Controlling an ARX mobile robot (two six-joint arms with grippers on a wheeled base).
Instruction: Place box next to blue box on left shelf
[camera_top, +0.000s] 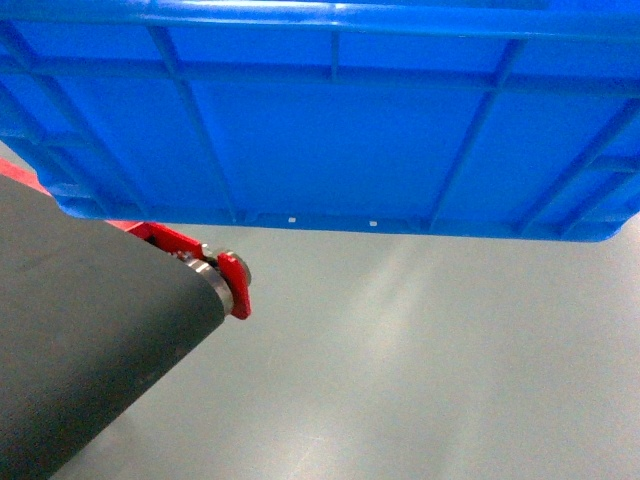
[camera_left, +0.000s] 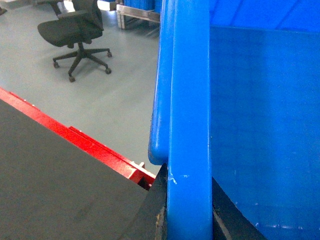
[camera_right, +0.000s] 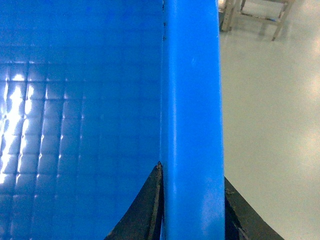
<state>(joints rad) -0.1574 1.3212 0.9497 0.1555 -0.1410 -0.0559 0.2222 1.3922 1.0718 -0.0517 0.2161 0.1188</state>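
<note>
The box (camera_top: 330, 120), a large bright-blue ribbed crate, fills the top of the head view, held up above the floor. In the left wrist view my left gripper (camera_left: 189, 210) is shut on the box's thick rim (camera_left: 189, 100), one dark finger on each side. In the right wrist view my right gripper (camera_right: 192, 205) is shut on the opposite rim (camera_right: 192, 90), beside the gridded inner base (camera_right: 75, 125). Neither gripper shows in the head view. The left shelf and the blue box are out of view.
A dark conveyor belt (camera_top: 80, 330) with a red frame (camera_top: 235, 280) and end roller lies low on the left. Grey floor (camera_top: 420, 360) spreads beneath. A black office chair (camera_left: 77, 35) stands far off, and metal table legs (camera_right: 257, 17) at the far right.
</note>
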